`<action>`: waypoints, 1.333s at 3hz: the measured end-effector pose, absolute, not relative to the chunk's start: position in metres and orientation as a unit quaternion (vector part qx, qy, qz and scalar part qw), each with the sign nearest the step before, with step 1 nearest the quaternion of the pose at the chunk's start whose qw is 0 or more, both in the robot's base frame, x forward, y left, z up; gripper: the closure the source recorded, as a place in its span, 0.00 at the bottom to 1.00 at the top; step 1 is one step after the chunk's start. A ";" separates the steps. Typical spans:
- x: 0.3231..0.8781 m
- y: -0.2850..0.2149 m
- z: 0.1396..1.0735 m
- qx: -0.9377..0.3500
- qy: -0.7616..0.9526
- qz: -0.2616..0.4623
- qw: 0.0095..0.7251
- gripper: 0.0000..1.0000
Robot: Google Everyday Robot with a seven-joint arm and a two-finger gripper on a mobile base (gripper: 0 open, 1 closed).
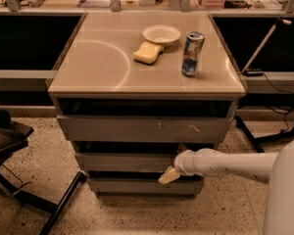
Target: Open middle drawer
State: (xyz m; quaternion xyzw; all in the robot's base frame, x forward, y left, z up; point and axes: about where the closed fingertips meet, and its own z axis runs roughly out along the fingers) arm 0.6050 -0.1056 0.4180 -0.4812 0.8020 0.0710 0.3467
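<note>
The middle drawer (122, 161) is the grey, handle-less front second from the top of the cabinet, with a dark gap above it. It sits slightly set back below the scratched top drawer (142, 129). The bottom drawer (132, 185) lies under it. My gripper (172, 169) reaches in from the right on a white arm and sits at the right end of the middle drawer's front, near its lower edge. A pale fingertip (167, 176) points down-left against the drawer front.
On the cabinet top (93, 67) stand a white bowl (161, 34), a yellow sponge (148, 52) and a drink can (192, 54). A black chair base (24, 190) is on the floor at the left. A black stand leg (250, 136) is at the right.
</note>
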 end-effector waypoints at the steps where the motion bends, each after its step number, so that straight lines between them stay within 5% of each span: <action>1: 0.608 -0.104 0.403 -0.487 0.805 0.069 0.332 0.00; 2: 0.608 -0.104 0.403 -0.488 0.805 0.068 0.331 0.00; 4: 0.608 -0.104 0.403 -0.488 0.805 0.068 0.331 0.41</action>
